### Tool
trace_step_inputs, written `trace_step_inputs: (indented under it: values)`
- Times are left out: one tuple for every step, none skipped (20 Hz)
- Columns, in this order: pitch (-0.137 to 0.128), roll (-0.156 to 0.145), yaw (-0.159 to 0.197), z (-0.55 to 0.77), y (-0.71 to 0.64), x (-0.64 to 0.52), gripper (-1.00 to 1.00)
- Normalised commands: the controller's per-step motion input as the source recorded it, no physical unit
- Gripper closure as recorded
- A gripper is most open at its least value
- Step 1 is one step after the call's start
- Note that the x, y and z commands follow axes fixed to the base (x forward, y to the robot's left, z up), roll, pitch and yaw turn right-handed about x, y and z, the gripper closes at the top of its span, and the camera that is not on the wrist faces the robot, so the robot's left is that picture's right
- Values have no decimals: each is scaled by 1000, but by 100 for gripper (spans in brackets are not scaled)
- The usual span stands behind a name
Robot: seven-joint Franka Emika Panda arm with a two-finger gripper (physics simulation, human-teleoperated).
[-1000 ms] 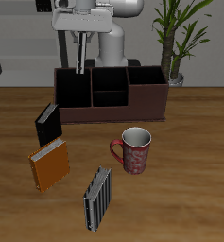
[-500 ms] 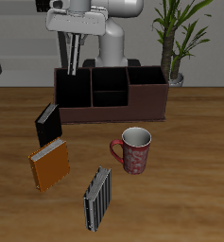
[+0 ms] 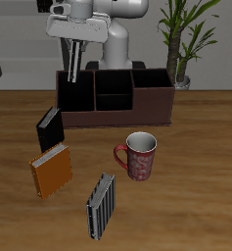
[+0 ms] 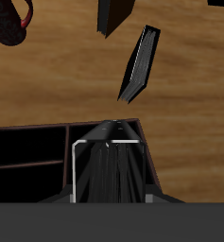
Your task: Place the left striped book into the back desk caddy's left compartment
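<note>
Compared with half a second earlier, the gripper [image 3: 78,41] has lowered slightly over the back desk caddy's end bay. It carries the left striped book [image 3: 73,61] with it, and the book's lower edge now sits a little closer to the caddy's rim. The fingers are closed narrowly on the book's upper part, so the book hangs slightly tilted above the left compartment [image 3: 76,94] and is not yet inside it. In the wrist view the book [image 4: 109,172] appears edge-on as a thin dark slab with fine grey stripes and a pale outline, poised over the caddy's rim [image 4: 28,128]. The caddy is a long, low, dark reddish-brown box with matte black-lined bays, its middle bay split by a shelf. In front of the caddy a plain black book [image 3: 49,127] stands tilted on the wood-grain table [image 3: 196,196]. Farther from the caddy lie an orange book [image 3: 51,173] and a second striped book [image 3: 101,206]. A red patterned mug [image 3: 138,155] stands in front of the caddy's middle, and none of these has moved.
</note>
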Motion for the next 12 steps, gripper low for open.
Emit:
trace_step_inputs:
  values:
    - [5,-22,-41,-233,-43,-18,100]
    - [4,7,25,-149,60,-23,100]
    - [28,14,-42,-292,54,-96,100]
    - [-10,12,23,-119,112,-71,100]
    - [0,14,-2,-92,50,-58,100]
    - [-7,-20,-33,-120,40,-49,100]
    - [11,7,-8,-124,39,-37,100]
    - [-3,5,-9,-86,14,-33,100]
    - [-1,-21,-22,-74,-30,-23,100]
    - [13,-41,-53,-124,-76,-53,100]
    - [1,24,4,-112,30,-28,100]
    - [-6,-11,24,-92,-14,-4,100]
